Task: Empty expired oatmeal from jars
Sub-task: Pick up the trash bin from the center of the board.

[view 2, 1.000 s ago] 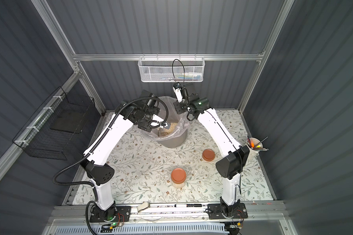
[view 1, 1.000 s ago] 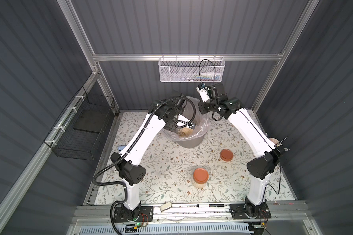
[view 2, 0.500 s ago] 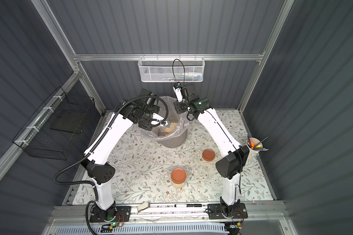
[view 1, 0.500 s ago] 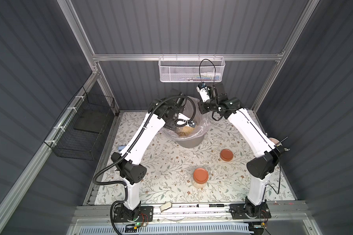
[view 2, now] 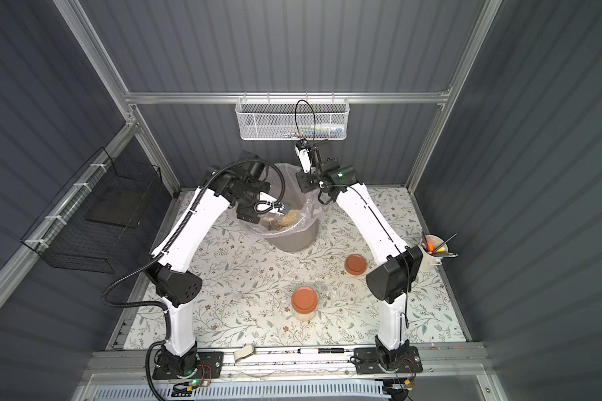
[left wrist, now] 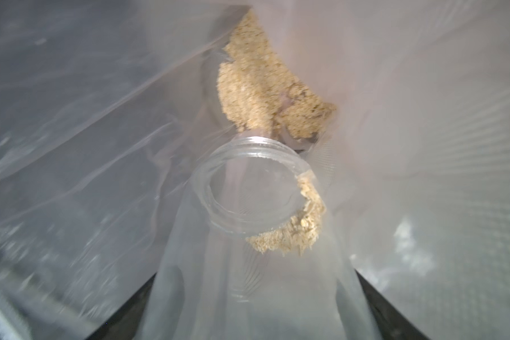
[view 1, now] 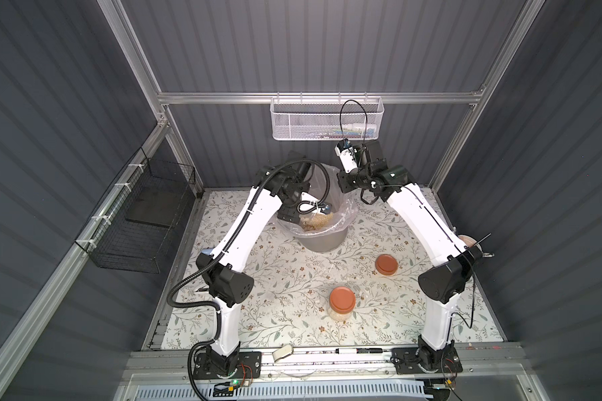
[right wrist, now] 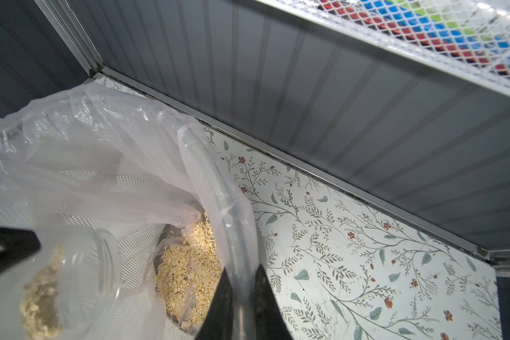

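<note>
Clock hours are read on the top views, with twelve at the back wall. The grey bin [view 1: 324, 241] stands at twelve o'clock on the floral table [view 1: 285, 277]. It holds a clear liner [right wrist: 100, 141] that billows above its rim.

The left gripper [left wrist: 252, 306] reaches in from the bin's nine o'clock side and is clamped on the open jar [left wrist: 242, 259] — in the left wrist view its black fingers [left wrist: 389, 321] flank the glass body. The jar is lidless and tipped, with its mouth toward the inside of the bin. Most of the oatmeal [right wrist: 189, 265] lies as a pale heap low in the liner, just past the mouth. Some lies along the jar's lower wall and clings to the edge of the mouth.

The right gripper [right wrist: 243, 273] sits at about one o'clock on the bin's rim, its jaws drawn narrow and pinching the liner where it folds over the rim.

The closed jar [view 1: 342, 307] stands upright near six o'clock, well apart from the bin, with its terracotta lid on and flakes showing through its wall. The loose lid [view 1: 386, 264] lies flat on the table at about three o'clock, between that jar and the right arm. A white cup [view 2: 431, 258] with pens stands at the table's three o'clock edge.
</note>
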Tool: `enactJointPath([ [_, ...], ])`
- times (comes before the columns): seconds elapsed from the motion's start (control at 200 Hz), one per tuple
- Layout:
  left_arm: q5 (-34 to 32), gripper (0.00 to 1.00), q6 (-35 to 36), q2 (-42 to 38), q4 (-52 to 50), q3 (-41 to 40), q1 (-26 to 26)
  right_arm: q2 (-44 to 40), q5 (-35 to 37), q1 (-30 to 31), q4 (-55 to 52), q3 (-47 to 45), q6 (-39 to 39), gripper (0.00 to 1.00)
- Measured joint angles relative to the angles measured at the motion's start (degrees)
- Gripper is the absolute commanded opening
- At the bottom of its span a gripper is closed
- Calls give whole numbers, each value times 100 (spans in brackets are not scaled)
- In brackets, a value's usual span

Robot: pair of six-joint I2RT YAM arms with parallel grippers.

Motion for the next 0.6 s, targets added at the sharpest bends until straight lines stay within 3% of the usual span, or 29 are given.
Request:
enactJointPath([
  [0.205, 105, 0, -98, -116, 59, 4, 212, 2, -103, -11, 31, -7, 101, 2],
  [0.495, 769, 0, -273, 125, 304, -111, -79, 2, -146, -31, 81, -55, 149, 2],
  [0.6, 1309, 0, -562, 289, 433, -166, 26, 2, -149, -31, 94, -66, 146, 3],
])
